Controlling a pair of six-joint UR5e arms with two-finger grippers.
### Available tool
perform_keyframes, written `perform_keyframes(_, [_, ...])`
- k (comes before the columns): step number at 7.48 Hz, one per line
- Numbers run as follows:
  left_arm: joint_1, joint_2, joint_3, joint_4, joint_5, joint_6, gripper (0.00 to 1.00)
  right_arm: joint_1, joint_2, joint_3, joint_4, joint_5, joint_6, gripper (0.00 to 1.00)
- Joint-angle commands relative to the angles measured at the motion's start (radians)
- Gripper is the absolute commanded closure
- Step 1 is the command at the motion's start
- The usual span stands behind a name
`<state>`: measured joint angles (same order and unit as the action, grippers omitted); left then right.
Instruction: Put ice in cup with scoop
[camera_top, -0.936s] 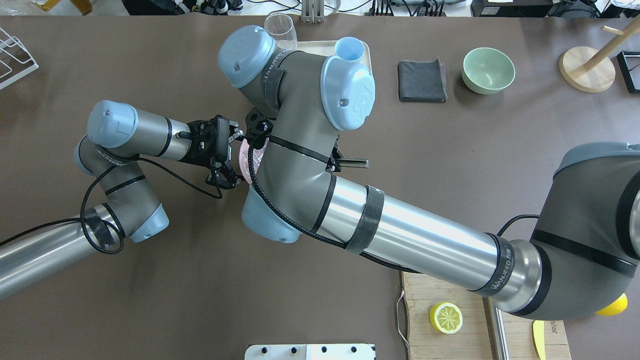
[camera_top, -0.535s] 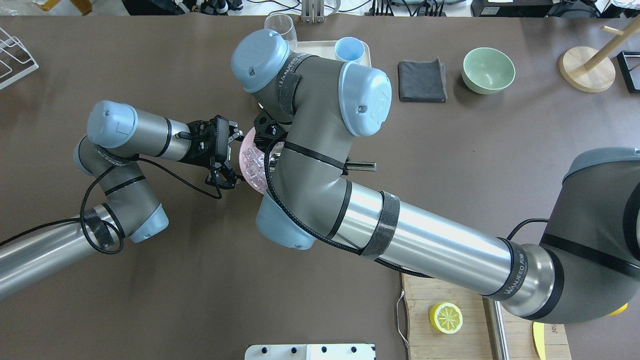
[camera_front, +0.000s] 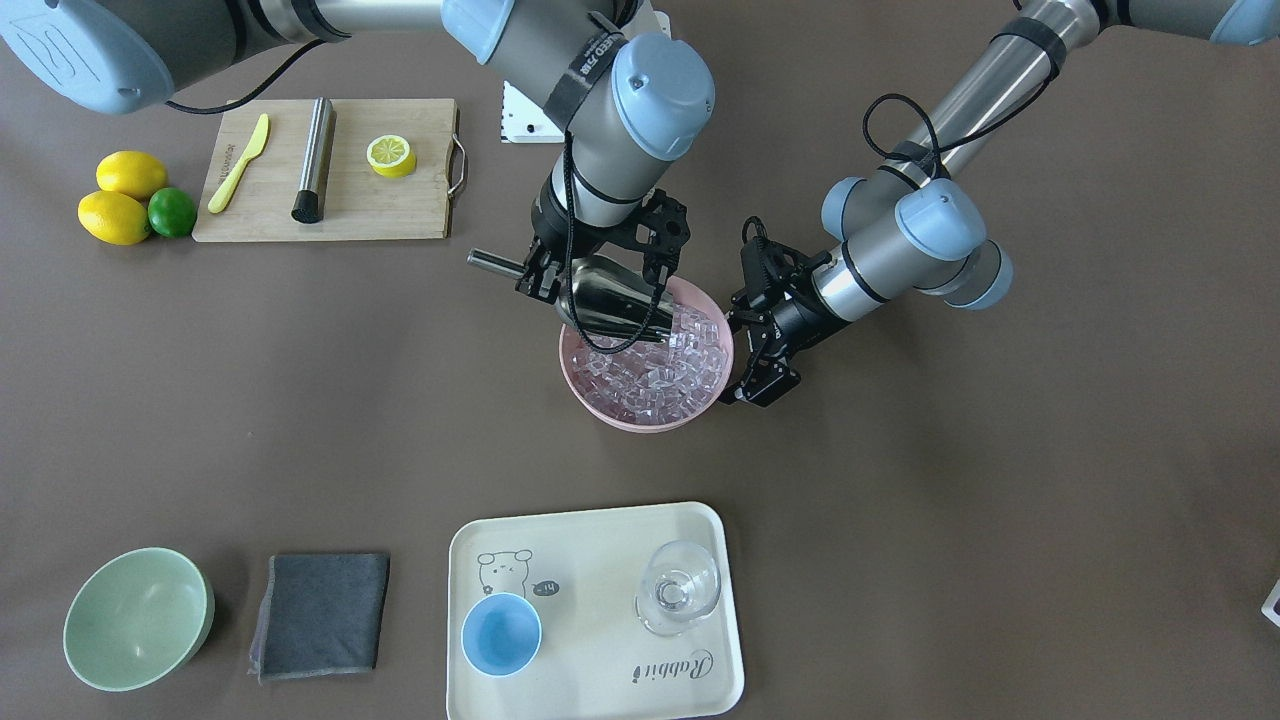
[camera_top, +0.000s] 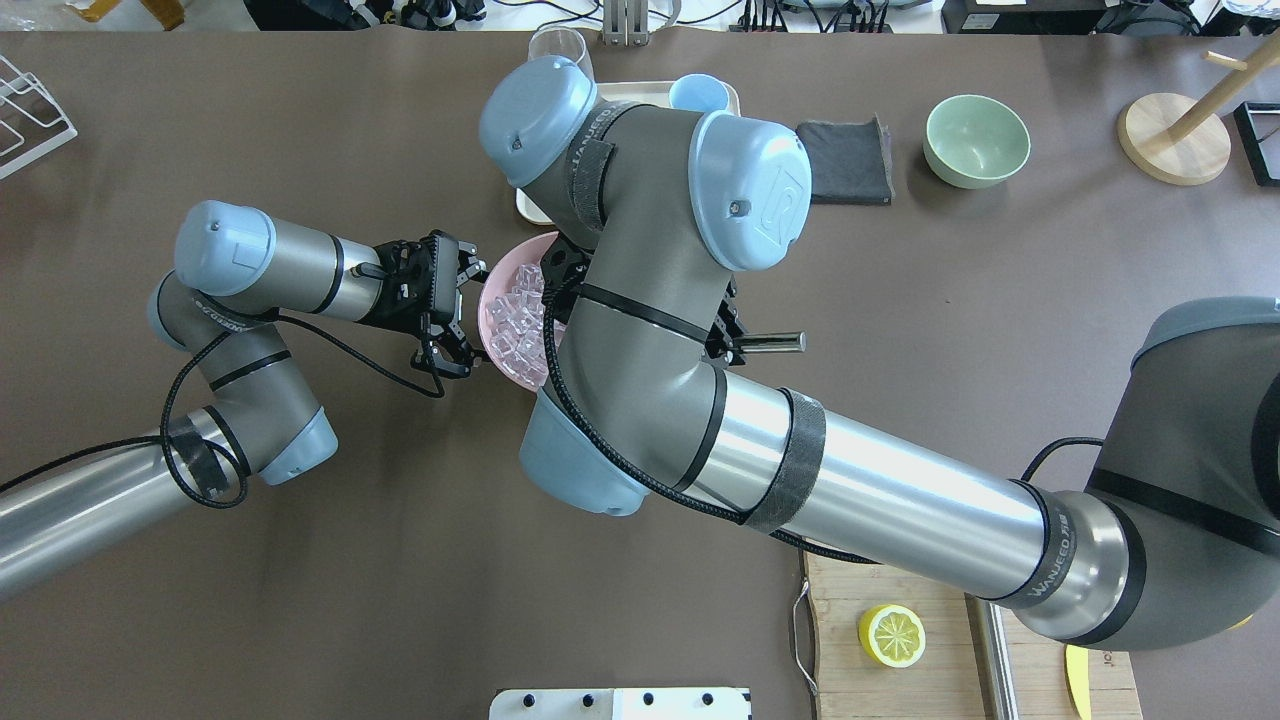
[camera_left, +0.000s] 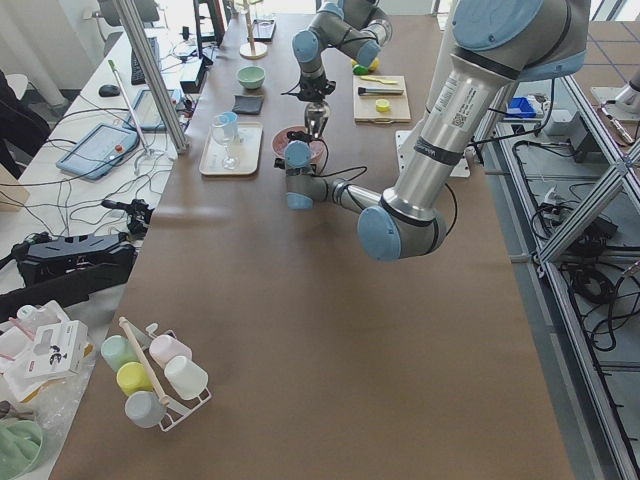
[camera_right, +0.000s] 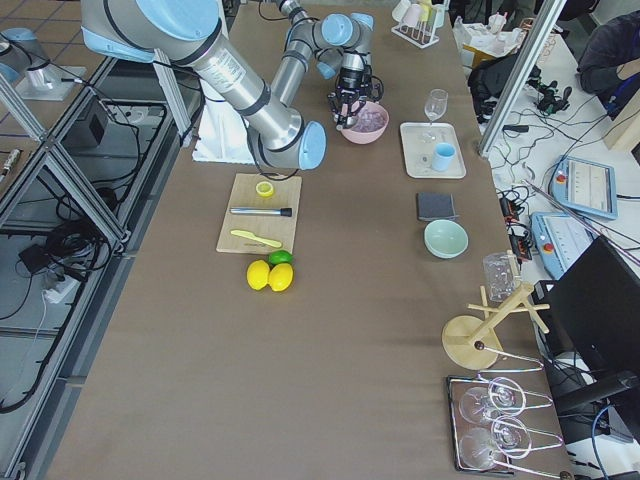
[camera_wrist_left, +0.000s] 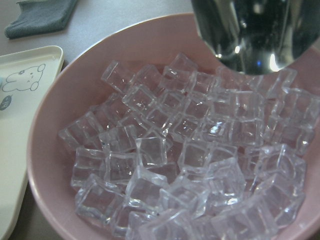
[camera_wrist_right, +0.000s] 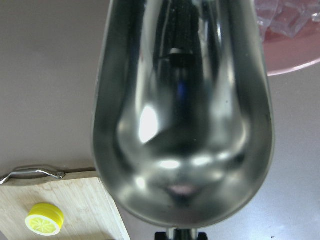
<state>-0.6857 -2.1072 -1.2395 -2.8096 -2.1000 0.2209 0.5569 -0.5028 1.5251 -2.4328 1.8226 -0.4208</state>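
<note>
A pink bowl (camera_front: 600, 405) of ice (camera_front: 670, 365) stands mid-table. My right gripper (camera_front: 560, 275) is shut on the handle of the steel scoop (camera_front: 605, 300). The scoop's mouth tilts down over the bowl's near rim, at the ice. Seen from the right wrist, the scoop's trough (camera_wrist_right: 182, 115) holds nothing. My left gripper (camera_front: 752, 345) stands open against the outside of the bowl's rim. From the left wrist, the ice (camera_wrist_left: 190, 165) fills the bowl under the scoop (camera_wrist_left: 250, 35). The light-blue cup (camera_front: 500, 633) sits empty on a cream tray (camera_front: 590, 560).
A clear glass (camera_front: 680, 585) shares the tray. Beside it lie a grey cloth (camera_front: 320, 613) and a pale green bowl (camera_front: 135, 618). A cutting board (camera_front: 400, 210) carries a lemon half, a steel cylinder and a yellow knife, with lemons and a lime (camera_front: 125, 205) next to it.
My right arm has swung toward the overhead view's right, taking the scoop's handle with it and uncovering more of the bowl. The left arm and bowl have stayed put.
</note>
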Motion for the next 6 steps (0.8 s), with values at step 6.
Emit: perform_keyframes(6, [0.002,0.000,0.000,-0.004,0.006,0.000,0.03,0.003,0.009,-0.005,-0.178,-0.002,-0.049,1.00])
